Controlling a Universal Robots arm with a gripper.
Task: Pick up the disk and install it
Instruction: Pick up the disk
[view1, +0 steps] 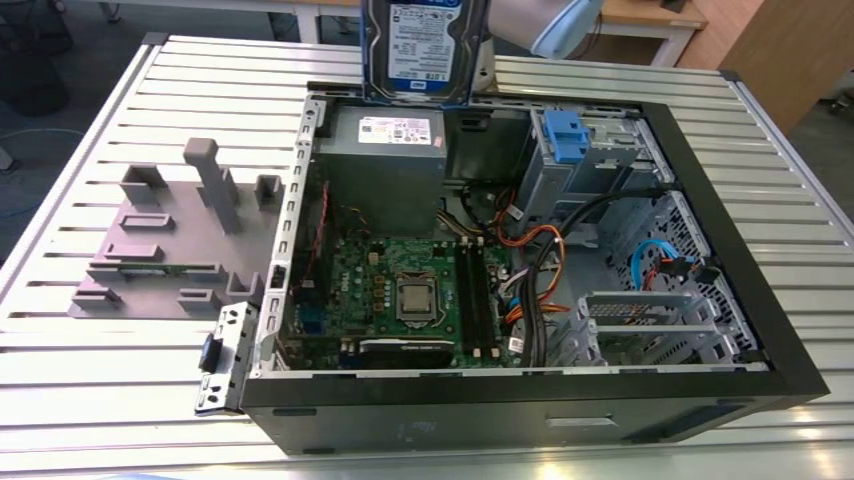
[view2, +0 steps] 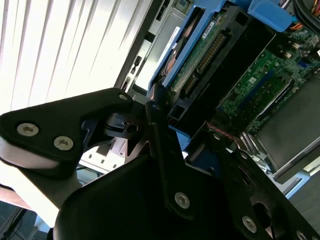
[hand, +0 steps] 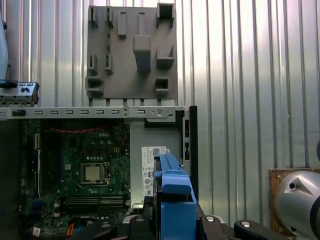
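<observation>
Our end effector (hand: 172, 224) grasps the disk (view1: 420, 45) over the computer case (view1: 467, 425); we should square it to the drive bay (view1: 607, 165).

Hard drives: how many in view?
1: the disk, held upright in the claw above the open case. Others may hide in the drive bay.

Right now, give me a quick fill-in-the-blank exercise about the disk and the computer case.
1. The gripper holds the disk ____ the open computer case.
2. The grey slotted holder lies on the exterior view's ____ of the case.
3. The disk's plastic rails are ____.
Missing words: above; left; blue.
</observation>
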